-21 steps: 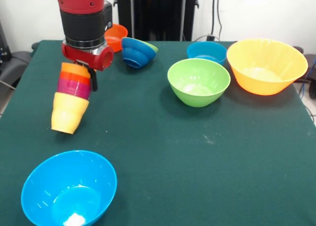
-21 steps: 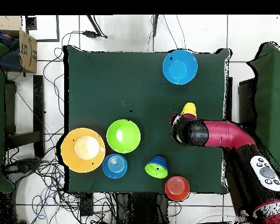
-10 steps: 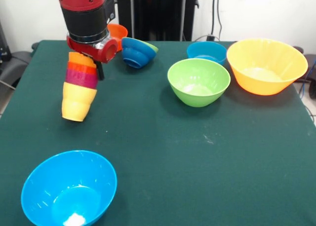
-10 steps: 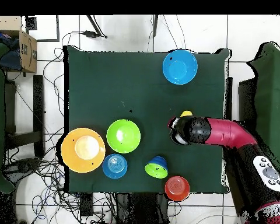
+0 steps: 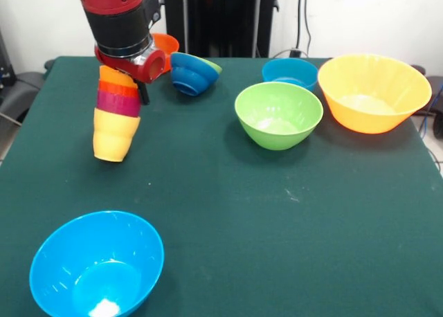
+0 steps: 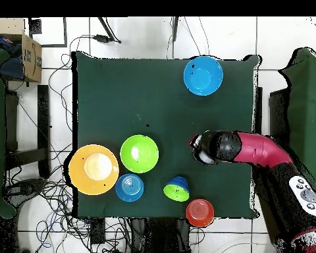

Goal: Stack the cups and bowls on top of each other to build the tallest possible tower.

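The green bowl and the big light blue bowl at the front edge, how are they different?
The green bowl sits mid-table with the orange-yellow bowl and a smaller blue bowl close by; the big light blue bowl stands alone near a table corner. The two bowls look about equally wide in the overhead view. Colour differs: lime green versus bright blue. Both are glossy, upright, open side up and hold nothing stacked inside.

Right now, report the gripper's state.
Gripper: shut on the stack of cups, held off the table, yellow cup lowest.
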You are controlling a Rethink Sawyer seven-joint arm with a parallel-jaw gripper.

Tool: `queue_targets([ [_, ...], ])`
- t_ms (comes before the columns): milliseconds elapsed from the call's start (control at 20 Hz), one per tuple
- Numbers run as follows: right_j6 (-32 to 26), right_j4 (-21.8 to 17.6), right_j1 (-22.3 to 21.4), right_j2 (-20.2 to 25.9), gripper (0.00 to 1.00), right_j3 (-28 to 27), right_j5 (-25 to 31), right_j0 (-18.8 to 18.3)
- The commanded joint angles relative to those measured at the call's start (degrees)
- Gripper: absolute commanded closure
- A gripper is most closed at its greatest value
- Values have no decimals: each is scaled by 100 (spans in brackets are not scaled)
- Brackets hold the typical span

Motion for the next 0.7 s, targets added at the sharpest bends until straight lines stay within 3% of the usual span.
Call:
queue_targets([
  [50, -1486, 30, 726, 389, 100, 658, 1079, -76],
  [400, -1691, -54, 978, 442, 100, 356, 1559, -80],
  [700, -1763, -142, 1144, 462, 100, 175, 1592, -87],
])
